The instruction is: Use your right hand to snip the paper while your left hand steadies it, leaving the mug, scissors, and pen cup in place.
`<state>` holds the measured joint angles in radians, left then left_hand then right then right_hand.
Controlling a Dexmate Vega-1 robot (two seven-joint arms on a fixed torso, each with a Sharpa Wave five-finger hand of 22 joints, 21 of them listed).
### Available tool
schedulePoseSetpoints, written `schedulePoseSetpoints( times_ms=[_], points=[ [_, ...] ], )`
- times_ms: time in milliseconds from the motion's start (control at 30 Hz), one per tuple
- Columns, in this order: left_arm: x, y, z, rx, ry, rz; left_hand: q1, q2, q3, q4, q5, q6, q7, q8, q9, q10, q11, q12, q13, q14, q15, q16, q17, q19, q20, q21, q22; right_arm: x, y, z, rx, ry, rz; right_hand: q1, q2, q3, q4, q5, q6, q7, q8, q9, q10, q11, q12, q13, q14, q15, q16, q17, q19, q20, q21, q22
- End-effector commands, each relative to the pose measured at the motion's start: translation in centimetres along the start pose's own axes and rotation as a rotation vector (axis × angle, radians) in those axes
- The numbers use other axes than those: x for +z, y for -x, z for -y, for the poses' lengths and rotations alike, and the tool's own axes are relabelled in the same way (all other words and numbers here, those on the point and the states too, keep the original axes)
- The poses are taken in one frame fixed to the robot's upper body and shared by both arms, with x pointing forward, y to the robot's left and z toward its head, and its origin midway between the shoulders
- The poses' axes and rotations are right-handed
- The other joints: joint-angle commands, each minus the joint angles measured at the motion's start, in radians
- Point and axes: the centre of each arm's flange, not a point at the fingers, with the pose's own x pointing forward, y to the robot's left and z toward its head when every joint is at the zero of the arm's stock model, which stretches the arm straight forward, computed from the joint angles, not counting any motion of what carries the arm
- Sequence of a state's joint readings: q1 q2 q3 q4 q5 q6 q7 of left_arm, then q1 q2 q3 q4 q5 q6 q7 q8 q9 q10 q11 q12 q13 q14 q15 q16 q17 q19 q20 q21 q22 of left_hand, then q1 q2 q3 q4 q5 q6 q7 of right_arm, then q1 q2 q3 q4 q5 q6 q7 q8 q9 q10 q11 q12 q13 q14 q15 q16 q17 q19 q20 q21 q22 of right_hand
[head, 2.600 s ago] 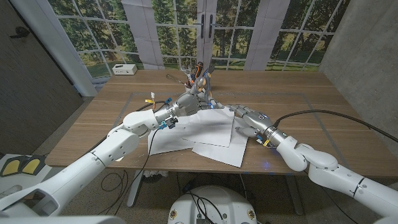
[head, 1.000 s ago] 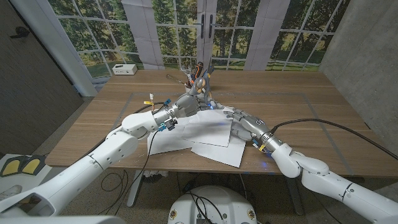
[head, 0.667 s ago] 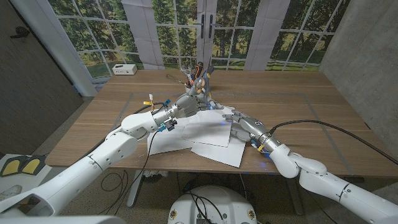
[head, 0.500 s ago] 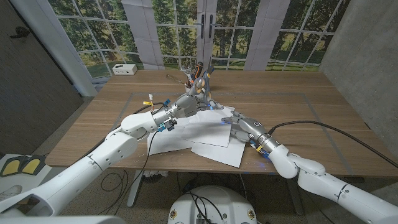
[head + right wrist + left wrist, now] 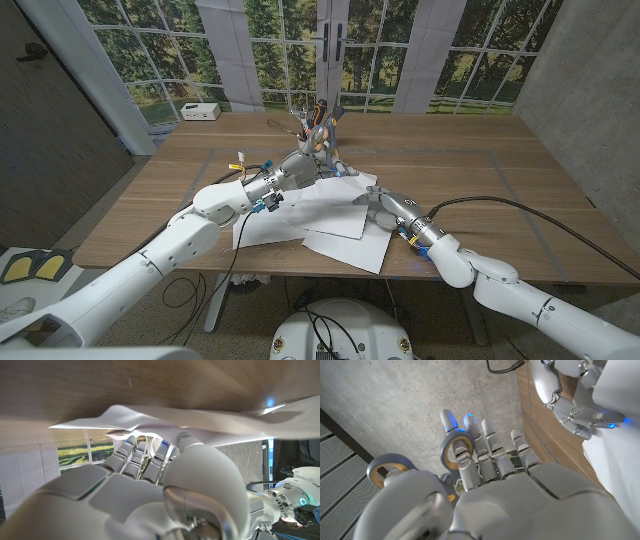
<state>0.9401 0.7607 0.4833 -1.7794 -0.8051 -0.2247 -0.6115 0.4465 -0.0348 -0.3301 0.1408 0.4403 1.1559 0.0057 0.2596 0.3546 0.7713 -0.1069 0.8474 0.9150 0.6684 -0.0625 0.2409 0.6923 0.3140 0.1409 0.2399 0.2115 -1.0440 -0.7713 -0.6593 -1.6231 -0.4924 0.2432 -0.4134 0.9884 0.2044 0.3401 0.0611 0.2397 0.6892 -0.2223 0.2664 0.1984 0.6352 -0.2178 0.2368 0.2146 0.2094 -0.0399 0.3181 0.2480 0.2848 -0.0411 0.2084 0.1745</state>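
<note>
- Steadying seems to be the step in hand: the left hand (image 5: 298,169) holds the scissors in the air, well above the bench (image 5: 500,190).
- White sheets lie overlapping near the front middle of the bench, one corner reaching to the front edge.
- In the left wrist view, the left hand's fingers (image 5: 470,455) are threaded through the yellow-lined loops of the scissors (image 5: 456,449), so this hand grips the scissors, contrary to the task's wording.
- The right hand (image 5: 383,207) is at the right edge of the paper; in the right wrist view its fingers (image 5: 135,457) reach forward over a lifted, curling sheet, loosely extended, with nothing seen clasped in them. Whether they pinch the paper edge I cannot tell.
- My reading: no cut has begun; the blades are not visible on the paper.
- The next move calls for the blades to be brought to a free paper edge while the other hand pins the sheet, clear of the pen cup.
</note>
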Motion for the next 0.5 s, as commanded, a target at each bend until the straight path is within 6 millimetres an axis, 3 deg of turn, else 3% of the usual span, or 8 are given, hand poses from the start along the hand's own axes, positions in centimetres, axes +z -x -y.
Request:
schedulePoseSetpoints(
  times_ms=[33, 233, 333, 400, 500],
  points=[
    [-0.05, 0.18, 0.13, 0.004, -0.001, 0.005, 0.002, 0.007, -0.003, 0.004, -0.003, 0.008, 0.005, 0.007, 0.003, 0.039, -0.032, 0.007, 0.004, 0.009, -0.074, 0.009, 0.003, -0.001, -0.005, 0.002, 0.003, 0.19, 0.28, -0.41, -0.054, -0.052, -0.003, 0.006, 0.004, 0.034, 0.015, -0.007, 0.044, 0.002, 0.005, 0.013, 0.068, 0.002, 0.016, 0.010, 0.051, -0.186, 0.033, 0.016, 0.033, -0.033, 0.013, 0.004],
    [-0.12, 0.18, 0.16, 0.008, 0.001, 0.006, 0.001, 0.008, -0.003, 0.004, -0.003, 0.007, 0.004, 0.007, 0.004, 0.034, -0.029, 0.006, 0.006, 0.009, -0.075, 0.009, 0.004, 0.000, -0.006, 0.002, 0.003, -0.05, 0.39, -0.22, -0.104, -0.066, -0.013, 0.010, 0.005, 0.083, 0.035, -0.011, 0.051, 0.007, 0.023, 0.060, 0.156, 0.008, 0.054, 0.054, 0.140, -0.194, 0.086, 0.046, 0.094, -0.032, 0.035, 0.013],
    [-0.15, 0.13, 0.11, 0.008, 0.001, 0.006, 0.000, 0.009, -0.004, 0.004, -0.003, 0.007, 0.005, 0.008, 0.005, 0.033, -0.029, 0.006, 0.006, 0.009, -0.075, 0.010, 0.004, 0.000, -0.006, 0.002, 0.003, -0.19, 0.42, 0.03, -0.135, -0.086, -0.024, 0.016, 0.003, 0.108, 0.038, -0.016, 0.043, 0.015, 0.032, 0.096, 0.161, 0.007, 0.081, 0.096, 0.222, -0.197, 0.119, 0.070, 0.135, -0.039, 0.055, 0.020],
    [-0.16, 0.08, 0.07, 0.007, 0.001, 0.007, 0.000, 0.009, -0.004, 0.004, -0.003, 0.009, 0.004, 0.008, 0.005, 0.034, -0.027, 0.005, 0.005, 0.010, -0.075, 0.010, 0.004, 0.000, -0.006, 0.002, 0.003, -0.25, 0.41, 0.20, -0.155, -0.099, -0.030, 0.033, 0.000, 0.140, 0.030, -0.021, 0.037, 0.019, 0.033, 0.141, 0.162, 0.011, 0.140, 0.165, 0.319, -0.198, 0.148, 0.107, 0.166, -0.054, 0.083, 0.032],
    [-0.18, -0.01, 0.02, 0.004, 0.003, 0.008, -0.001, 0.009, -0.004, 0.004, -0.003, 0.009, 0.004, 0.008, 0.005, 0.037, -0.028, 0.005, 0.003, 0.010, -0.074, 0.010, 0.004, -0.001, -0.005, 0.002, 0.003, -0.32, 0.41, 0.42, -0.185, -0.107, -0.044, 0.035, 0.001, 0.147, 0.031, -0.027, 0.028, 0.020, 0.027, 0.165, 0.150, 0.012, 0.168, 0.203, 0.370, -0.198, 0.167, 0.138, 0.180, -0.062, 0.102, 0.039]
  ],
)
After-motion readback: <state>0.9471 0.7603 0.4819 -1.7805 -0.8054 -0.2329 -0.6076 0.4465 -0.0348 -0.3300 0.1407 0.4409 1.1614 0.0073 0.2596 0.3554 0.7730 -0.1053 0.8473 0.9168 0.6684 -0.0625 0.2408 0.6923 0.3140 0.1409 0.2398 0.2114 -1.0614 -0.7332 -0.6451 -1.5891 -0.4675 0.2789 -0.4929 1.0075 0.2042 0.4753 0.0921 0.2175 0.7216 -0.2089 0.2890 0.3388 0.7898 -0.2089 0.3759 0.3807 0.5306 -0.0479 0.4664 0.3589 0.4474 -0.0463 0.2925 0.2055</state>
